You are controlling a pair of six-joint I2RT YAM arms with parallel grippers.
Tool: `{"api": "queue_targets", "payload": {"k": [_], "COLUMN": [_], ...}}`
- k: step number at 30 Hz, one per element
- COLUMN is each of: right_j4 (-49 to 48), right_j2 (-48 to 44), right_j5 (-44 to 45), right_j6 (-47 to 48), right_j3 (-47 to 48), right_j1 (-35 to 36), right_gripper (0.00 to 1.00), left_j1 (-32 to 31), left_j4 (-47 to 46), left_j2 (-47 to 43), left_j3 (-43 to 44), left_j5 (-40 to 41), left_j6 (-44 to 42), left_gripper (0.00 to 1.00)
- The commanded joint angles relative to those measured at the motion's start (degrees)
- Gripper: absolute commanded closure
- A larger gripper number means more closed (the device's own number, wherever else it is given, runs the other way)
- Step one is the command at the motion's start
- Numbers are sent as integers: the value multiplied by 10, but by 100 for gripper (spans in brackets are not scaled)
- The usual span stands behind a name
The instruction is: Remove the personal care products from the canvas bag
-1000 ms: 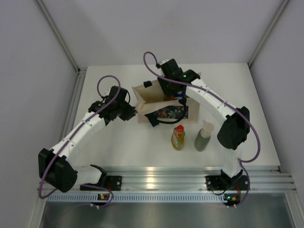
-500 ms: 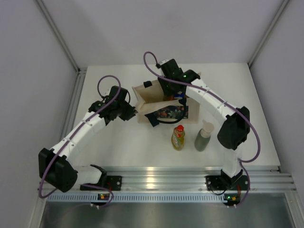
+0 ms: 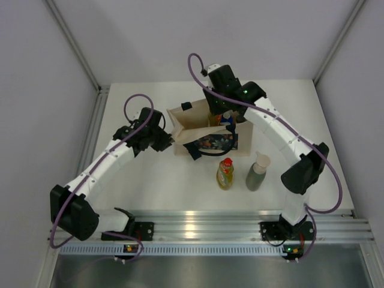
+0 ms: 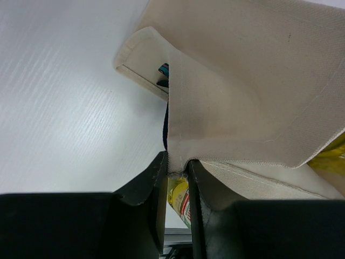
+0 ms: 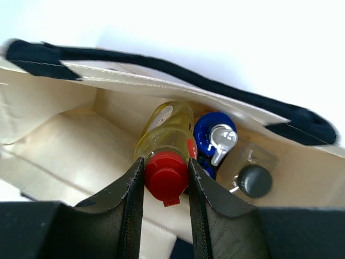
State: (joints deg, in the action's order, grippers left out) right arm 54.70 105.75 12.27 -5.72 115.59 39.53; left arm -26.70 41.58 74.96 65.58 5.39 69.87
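Canvas bag [image 3: 187, 133] stands mid-table toward 12 o'clock. Our left gripper [image 4: 177, 168] is clenched on its rim to hold the mouth open, and our right gripper [image 5: 165, 171] clamps the yellow bottle [image 5: 164, 129] inside by its red cap [image 5: 166, 181], already lifting it. 2 bottles [image 3: 225, 174] stand outside at 5 o'clock.

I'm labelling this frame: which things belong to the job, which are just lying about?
Job: canvas bag; out already, yellow bottle and grey-green bottle; inside, second yellow bottle held by right gripper, blue-capped bottle, dark-capped bottle.
Just there: table, aluminium rail.
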Motion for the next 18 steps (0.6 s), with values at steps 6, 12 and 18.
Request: {"api": "queue_targets", "payload": {"k": [6, 12, 18], "right_j4": [31, 41, 41], "right_j2": [-96, -121, -153], "right_j5": [24, 42, 59], "right_j6": [5, 10, -1], "right_j3": [131, 168, 187], "right_j1": [12, 12, -1], "right_gripper": [100, 100, 100], "left_j1": [0, 0, -1], "left_j4": [10, 11, 11], "left_j2": [17, 21, 22], "left_j3": [15, 17, 17], "left_j5": [-1, -3, -4], "left_j6": [-8, -7, -8], "left_gripper": [100, 100, 100]}}
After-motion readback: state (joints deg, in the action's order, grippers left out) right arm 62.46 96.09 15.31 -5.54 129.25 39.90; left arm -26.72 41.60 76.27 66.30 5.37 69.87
